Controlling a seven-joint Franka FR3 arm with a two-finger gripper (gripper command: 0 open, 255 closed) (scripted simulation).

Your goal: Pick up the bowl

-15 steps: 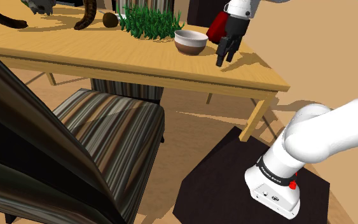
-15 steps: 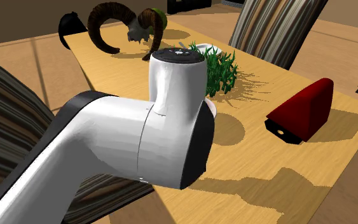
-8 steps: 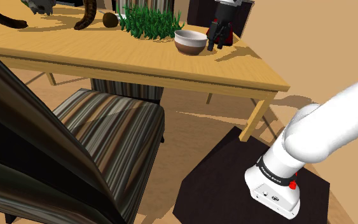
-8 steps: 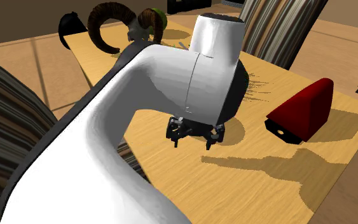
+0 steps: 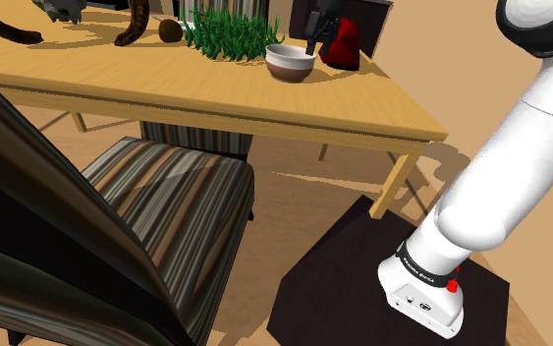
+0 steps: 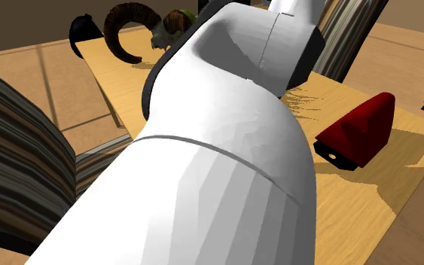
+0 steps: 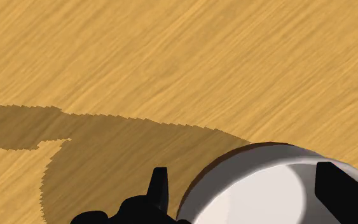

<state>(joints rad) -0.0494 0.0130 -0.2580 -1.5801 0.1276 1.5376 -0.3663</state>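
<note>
A bowl (image 5: 290,63), white inside with a brown band and rim, stands on the wooden table (image 5: 215,93), in front of a red wedge. In the shoulder view my black gripper (image 5: 311,45) hangs just above the bowl's right rim, pointing down. In the wrist view the bowl (image 7: 260,188) lies close under the hand. The gripper (image 7: 250,191) is open. One of its fingers (image 7: 160,188) sits outside the rim and the other is over the bowl's far side. Neither touches the bowl. In the second exterior view my white arm hides the bowl.
A red wedge-shaped object (image 5: 342,44) (image 6: 357,132) stands right behind the bowl. A green grass-like plant (image 5: 230,34) is at the bowl's left, and a horned skull (image 6: 135,30) lies farther along the table. A striped chair (image 5: 166,197) is tucked under the table's near edge.
The gripper has travelled toward the shoulder view's left, from the bare tabletop right of the bowl to just over the bowl's rim. The arm has stretched out higher. The bowl has moved slightly to the left and back.
</note>
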